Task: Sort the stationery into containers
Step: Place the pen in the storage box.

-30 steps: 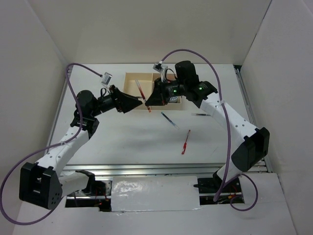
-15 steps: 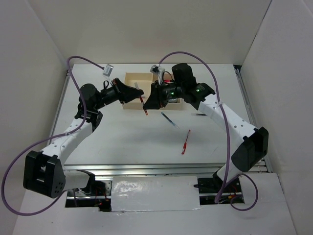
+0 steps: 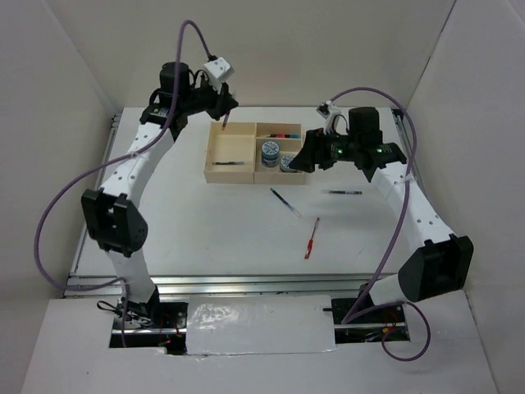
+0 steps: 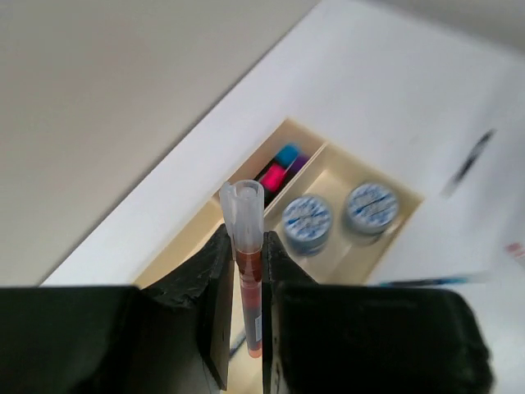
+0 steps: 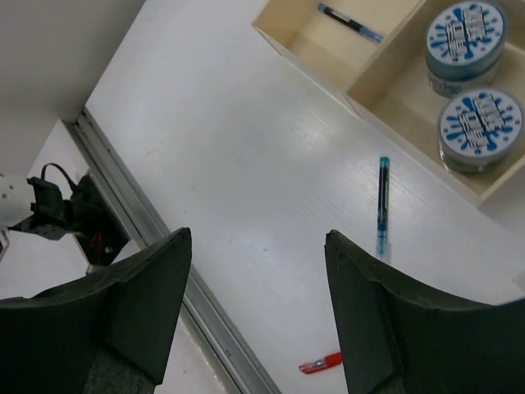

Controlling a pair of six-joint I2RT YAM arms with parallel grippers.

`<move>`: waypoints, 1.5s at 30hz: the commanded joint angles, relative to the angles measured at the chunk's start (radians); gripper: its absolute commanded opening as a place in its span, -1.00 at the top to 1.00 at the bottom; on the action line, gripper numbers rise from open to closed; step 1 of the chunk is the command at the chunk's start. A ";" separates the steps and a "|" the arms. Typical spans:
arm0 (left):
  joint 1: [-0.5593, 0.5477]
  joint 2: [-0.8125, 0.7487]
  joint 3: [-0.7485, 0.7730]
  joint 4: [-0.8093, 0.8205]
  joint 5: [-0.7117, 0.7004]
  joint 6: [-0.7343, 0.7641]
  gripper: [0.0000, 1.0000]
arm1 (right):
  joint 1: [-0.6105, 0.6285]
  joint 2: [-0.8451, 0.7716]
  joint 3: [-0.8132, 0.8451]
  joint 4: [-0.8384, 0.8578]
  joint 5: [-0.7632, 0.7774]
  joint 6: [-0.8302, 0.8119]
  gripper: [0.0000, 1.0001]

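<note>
My left gripper (image 3: 223, 113) (image 4: 246, 240) is raised over the back left corner of the beige tray (image 3: 215, 176) and is shut on a red pen (image 3: 224, 125) (image 4: 246, 279) that hangs upright. A dark pen (image 3: 232, 162) (image 5: 349, 22) lies in the large section. Two round tubs (image 3: 270, 153) (image 5: 466, 37) sit in one small section, and highlighters (image 3: 283, 135) (image 4: 279, 168) lie in the other. My right gripper (image 3: 302, 162) (image 5: 258, 236) stands open and empty by the tray's right front corner. A blue pen (image 3: 285, 201) (image 5: 382, 205), another red pen (image 3: 312, 238) (image 5: 321, 363) and a black pen (image 3: 341, 192) lie on the table.
White walls enclose the table on three sides. A metal rail (image 5: 164, 238) runs along the near edge, with cables and the arm bases (image 3: 148, 316) below it. Purple cables loop above both arms.
The red pen passed from my right gripper to my left. The left shut on it and swung up and back over the tray. The right opened and drew back to the right.
</note>
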 commanded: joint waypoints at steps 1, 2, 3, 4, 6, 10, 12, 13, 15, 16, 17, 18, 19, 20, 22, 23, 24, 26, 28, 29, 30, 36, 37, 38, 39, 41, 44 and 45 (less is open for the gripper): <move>0.011 0.165 0.109 -0.206 -0.059 0.346 0.86 | -0.043 -0.090 -0.066 -0.030 0.007 -0.056 -0.45; 0.011 0.227 0.135 -0.206 -0.057 0.365 0.85 | -0.054 -0.100 -0.085 -0.031 0.007 -0.058 -0.44; 0.008 0.257 0.173 -0.202 -0.060 0.399 0.83 | -0.066 -0.112 -0.123 -0.031 0.004 -0.061 -0.44; 0.003 0.284 0.190 -0.200 -0.069 0.414 0.83 | -0.088 -0.139 -0.141 -0.030 0.004 -0.062 -0.43; -0.012 0.352 0.224 -0.196 -0.078 0.475 0.81 | -0.111 -0.169 -0.198 -0.033 0.013 -0.074 -0.43; -0.047 0.468 0.268 -0.228 -0.118 0.600 0.81 | -0.169 -0.238 -0.255 -0.056 0.027 -0.125 -0.44; -0.052 0.493 0.284 -0.239 -0.121 0.644 0.80 | -0.189 -0.250 -0.264 -0.085 0.027 -0.142 -0.44; -0.057 0.513 0.284 -0.248 -0.126 0.655 0.79 | -0.197 -0.251 -0.266 -0.094 0.028 -0.153 -0.44; -0.063 0.533 0.287 -0.269 -0.146 0.695 0.75 | -0.218 -0.252 -0.272 -0.113 0.022 -0.162 -0.43; -0.072 0.548 0.290 -0.298 -0.151 0.707 0.73 | -0.226 -0.250 -0.277 -0.114 0.019 -0.168 -0.44; -0.074 0.556 0.288 -0.311 -0.152 0.725 0.67 | -0.232 -0.241 -0.280 -0.116 0.016 -0.168 -0.44; -0.077 0.565 0.282 -0.330 -0.143 0.732 0.64 | -0.231 -0.236 -0.281 -0.119 0.016 -0.171 -0.43; -0.077 0.568 0.279 -0.331 -0.143 0.732 0.62 | -0.231 -0.232 -0.281 -0.122 0.014 -0.171 -0.44; -0.078 0.571 0.276 -0.347 -0.135 0.739 0.57 | -0.231 -0.224 -0.281 -0.123 0.016 -0.173 -0.44; -0.077 0.579 0.259 -0.361 -0.129 0.750 0.53 | -0.231 -0.201 -0.277 -0.136 0.024 -0.179 -0.43; -0.078 0.581 0.255 -0.378 -0.125 0.762 0.48 | -0.231 -0.184 -0.275 -0.140 0.028 -0.185 -0.43; -0.080 0.582 0.250 -0.384 -0.123 0.765 0.46 | -0.231 -0.176 -0.272 -0.143 0.033 -0.185 -0.43; -0.080 0.584 0.241 -0.406 -0.123 0.765 0.40 | -0.231 -0.152 -0.264 -0.148 0.047 -0.188 -0.41; -0.080 0.590 0.242 -0.430 -0.114 0.767 0.37 | -0.231 -0.140 -0.257 -0.139 0.065 -0.186 -0.41; -0.080 0.588 0.244 -0.449 -0.106 0.767 0.33 | -0.229 -0.130 -0.257 -0.130 0.071 -0.177 -0.41; -0.080 0.587 0.238 -0.455 -0.103 0.770 0.31 | -0.221 -0.127 -0.255 -0.108 0.079 -0.171 -0.41; -0.081 0.567 0.232 -0.462 -0.085 0.730 -0.32 | -0.093 -0.078 -0.241 -0.050 0.212 -0.197 -0.40; -0.081 0.567 0.236 -0.470 -0.079 0.726 -0.44 | -0.071 -0.054 -0.237 -0.048 0.235 -0.209 -0.40; -0.081 0.559 0.238 -0.476 -0.072 0.721 -0.47 | -0.051 -0.037 -0.231 -0.051 0.290 -0.234 -0.39; -0.081 0.553 0.238 -0.479 -0.068 0.718 -0.50 | -0.031 -0.019 -0.211 -0.059 0.312 -0.246 -0.38; -0.080 0.527 0.236 -0.475 -0.054 0.704 -0.54 | 0.019 0.044 -0.183 -0.073 0.365 -0.274 -0.34; -0.063 0.464 0.233 -0.427 -0.017 0.637 -0.55 | 0.096 0.149 -0.085 -0.107 0.439 -0.304 -0.23; -0.057 0.443 0.229 -0.382 0.010 0.574 -0.55 | 0.139 0.205 -0.065 -0.123 0.459 -0.315 -0.20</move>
